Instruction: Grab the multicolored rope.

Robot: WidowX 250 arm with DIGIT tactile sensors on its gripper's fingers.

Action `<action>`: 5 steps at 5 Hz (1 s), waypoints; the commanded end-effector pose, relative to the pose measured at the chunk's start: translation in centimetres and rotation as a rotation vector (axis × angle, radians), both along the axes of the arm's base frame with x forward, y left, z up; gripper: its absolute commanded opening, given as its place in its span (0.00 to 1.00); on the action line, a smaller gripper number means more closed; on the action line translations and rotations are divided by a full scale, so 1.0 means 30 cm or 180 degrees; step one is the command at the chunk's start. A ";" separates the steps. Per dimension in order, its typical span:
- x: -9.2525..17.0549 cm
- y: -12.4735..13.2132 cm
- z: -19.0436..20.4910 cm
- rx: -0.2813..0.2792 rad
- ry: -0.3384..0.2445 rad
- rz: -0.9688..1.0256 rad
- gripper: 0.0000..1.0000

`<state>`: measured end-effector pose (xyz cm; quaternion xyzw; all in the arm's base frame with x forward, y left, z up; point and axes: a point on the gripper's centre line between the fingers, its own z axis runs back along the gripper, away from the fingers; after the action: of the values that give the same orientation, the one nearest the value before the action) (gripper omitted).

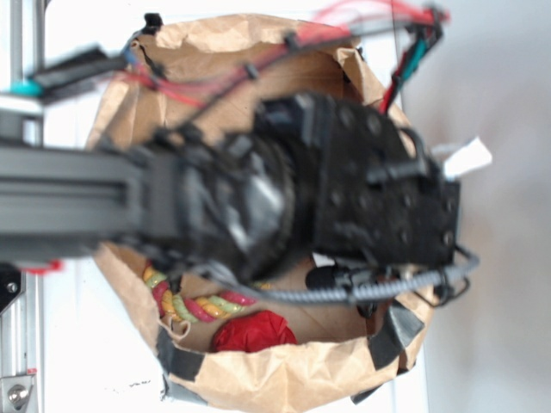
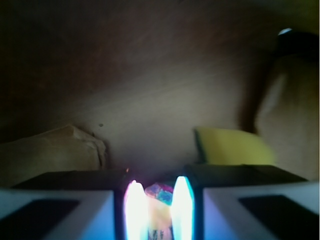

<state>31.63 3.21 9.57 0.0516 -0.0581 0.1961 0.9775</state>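
Inside the paper bag point(image 1: 284, 370), the multicolored rope point(image 1: 194, 305) looked soft and light; the gripper point(image 2: 154, 210) fingers stood nearly together around something unclear.

Exterior view is bright and washed out; my arm point(image 1: 258, 198) is badly out of focus above the paper bag point(image 1: 258, 379), whose rim stays sharper. Wrist view is dim and soft; my fingers point(image 2: 136, 210) blow out in white-blue glare.
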 end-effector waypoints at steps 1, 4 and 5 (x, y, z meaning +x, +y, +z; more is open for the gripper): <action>-0.047 0.101 0.334 -0.0620 -0.0545 0.0053 0.00; -0.092 -0.013 0.443 -0.0471 -0.0951 -0.0597 0.00; -0.102 -0.067 0.488 -0.0382 -0.1047 -0.0812 0.00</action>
<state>28.87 0.80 22.09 -0.0441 -0.1783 0.0811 0.9796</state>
